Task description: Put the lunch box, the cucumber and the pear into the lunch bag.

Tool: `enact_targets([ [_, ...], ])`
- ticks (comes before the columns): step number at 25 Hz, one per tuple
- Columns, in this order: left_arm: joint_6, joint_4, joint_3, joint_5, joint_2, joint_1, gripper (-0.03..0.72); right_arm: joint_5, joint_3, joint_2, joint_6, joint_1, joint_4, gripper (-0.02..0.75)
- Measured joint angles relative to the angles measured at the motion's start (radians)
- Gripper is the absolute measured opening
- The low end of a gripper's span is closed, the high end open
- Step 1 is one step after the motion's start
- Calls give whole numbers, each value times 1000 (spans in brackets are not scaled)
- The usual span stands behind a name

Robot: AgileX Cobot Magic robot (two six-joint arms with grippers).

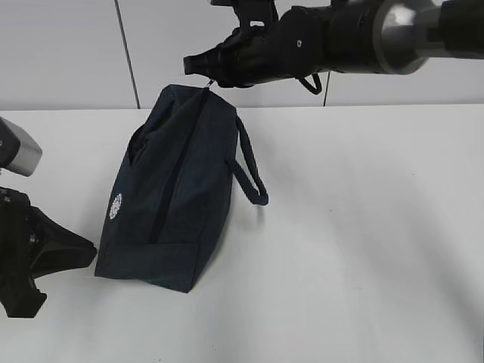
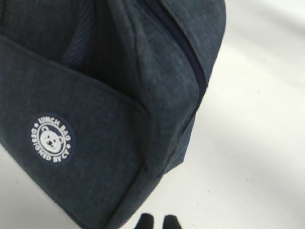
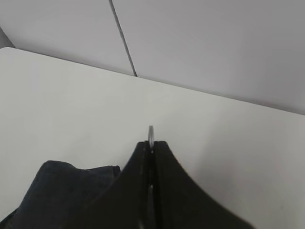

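Observation:
The dark navy lunch bag [image 1: 174, 197] stands upright on the white table [image 1: 363, 227] with its zipper line running up the side facing me to its top. My right gripper [image 1: 206, 76] reaches across to the bag's top and is shut on the metal ring pull [image 3: 150, 131], whose rim pokes out between the jaws in the right wrist view [image 3: 150, 143]. My left gripper [image 1: 87, 253] sits by the bag's near left corner. Its fingertips [image 2: 145, 222] are close together with nothing between them, just short of the bag [image 2: 95, 95]. The lunch box, cucumber and pear are out of view.
One loop handle [image 1: 253, 178] hangs out in the air to the bag's right. A round white bear logo [image 2: 51, 140] marks the bag's left side. A grey wall [image 1: 302, 98] runs along the table's far edge.

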Motion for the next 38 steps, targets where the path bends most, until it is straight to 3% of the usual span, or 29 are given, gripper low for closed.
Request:
enact_targets([
  [7,0,-8,3,-2,0,0,-1,1,-9,5,-2,-2,0,33],
  [9,0,-25,3,-2,0,0,-1,8,-11,5,-2,-2,0,128],
  [14,0,-30,3,-3,0,0,4,46,-11,5,-2,-2,-4,496],
  [16,0,-31,3,-3,0,0,5,50,-11,3,-6,-2,-5,547],
  [21,0,-79,3,-41,-10,0,50,114,-11,-55,-44,-2,-33,547],
  [29,0,-174,6,-201,-146,0,330,384,-11,-170,-58,-2,-96,537],
  [32,-1,-190,6,-265,-205,0,351,523,-9,-211,-48,-2,-122,537],
  [38,-37,-224,6,-339,-286,0,351,730,91,-304,125,-2,-309,508],
])
